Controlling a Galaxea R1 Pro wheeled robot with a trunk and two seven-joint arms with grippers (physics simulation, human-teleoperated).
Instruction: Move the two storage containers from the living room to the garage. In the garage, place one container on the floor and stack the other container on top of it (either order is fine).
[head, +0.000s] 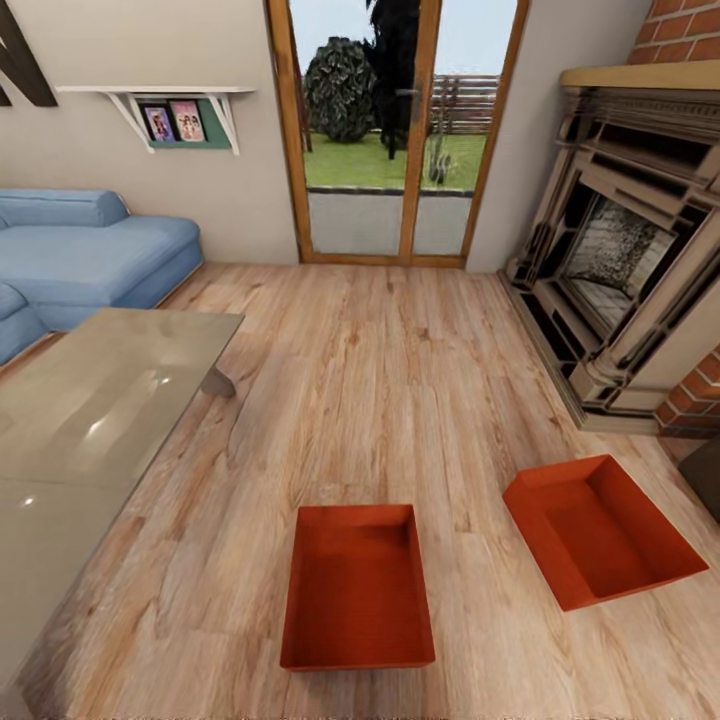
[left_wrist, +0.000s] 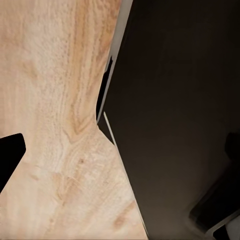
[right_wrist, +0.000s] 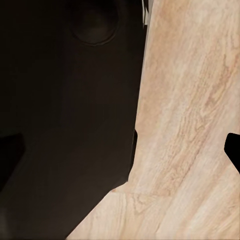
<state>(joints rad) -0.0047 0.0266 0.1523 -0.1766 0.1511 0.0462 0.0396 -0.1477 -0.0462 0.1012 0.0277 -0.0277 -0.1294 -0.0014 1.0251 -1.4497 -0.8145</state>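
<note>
Two red-orange storage containers lie empty on the light wood planks of the living room. One container (head: 358, 587) sits straight in front of me, close by. The other container (head: 598, 528) rests to its right, turned at an angle, near the brick fireplace (head: 625, 260). In the left wrist view my left gripper (left_wrist: 120, 157) hangs open over bare planks, one black fingertip (left_wrist: 10, 155) showing at the picture's edge. My right gripper (right_wrist: 120, 152) is likewise open above the planks beside my dark base, with a fingertip (right_wrist: 233, 150) at the edge. Neither gripper holds anything.
A glass-topped coffee table (head: 90, 430) stands at the left, with a blue sofa (head: 90, 255) behind it. A glass door (head: 390, 130) onto a garden is straight ahead. A wall shelf (head: 180, 115) carries pictures. Open plank floor lies between table and fireplace.
</note>
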